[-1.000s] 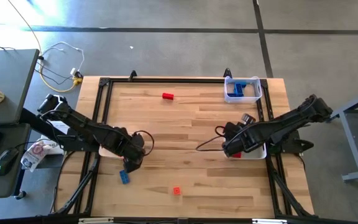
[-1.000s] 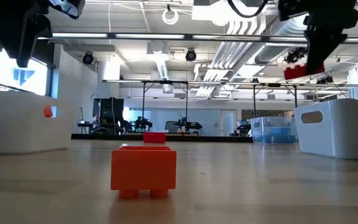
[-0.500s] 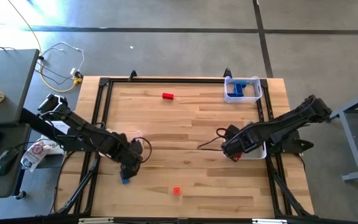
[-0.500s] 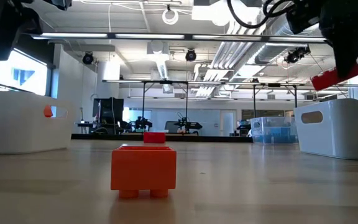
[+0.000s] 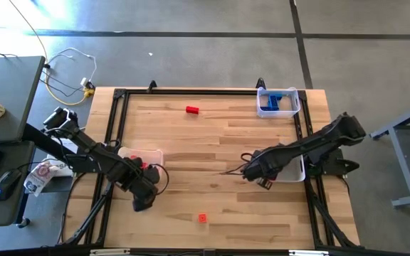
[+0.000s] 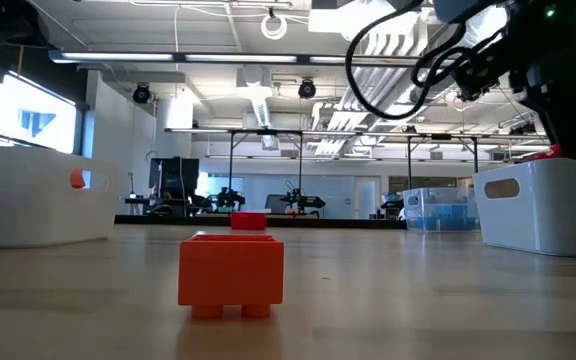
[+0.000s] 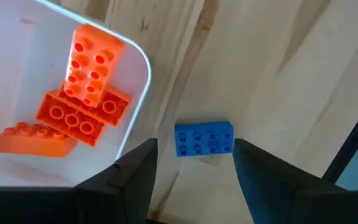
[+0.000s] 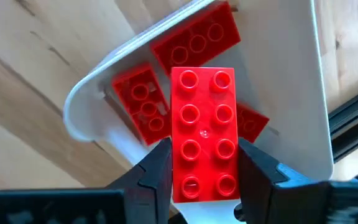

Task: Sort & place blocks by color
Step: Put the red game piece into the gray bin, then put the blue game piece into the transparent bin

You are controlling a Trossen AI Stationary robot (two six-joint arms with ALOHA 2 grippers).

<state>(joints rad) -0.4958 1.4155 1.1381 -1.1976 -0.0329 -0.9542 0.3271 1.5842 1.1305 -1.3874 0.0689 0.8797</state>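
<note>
A red block (image 8: 204, 134) is pinched between the fingers of the right gripper (image 8: 201, 171) above a white tray (image 8: 291, 106) that holds more red blocks. The left gripper (image 7: 194, 165) (fingers spread) is held over a blue block (image 7: 204, 138) lying on the table (image 5: 219, 149), just beside a tray (image 7: 17, 74) of orange blocks (image 7: 82, 99).

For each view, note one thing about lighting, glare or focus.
High view: even light across the table. Low view: bright ceiling lights, the arms in silhouette. Left wrist view: the blue block casts a soft shadow. Right wrist view: the red block is sharp.
</note>
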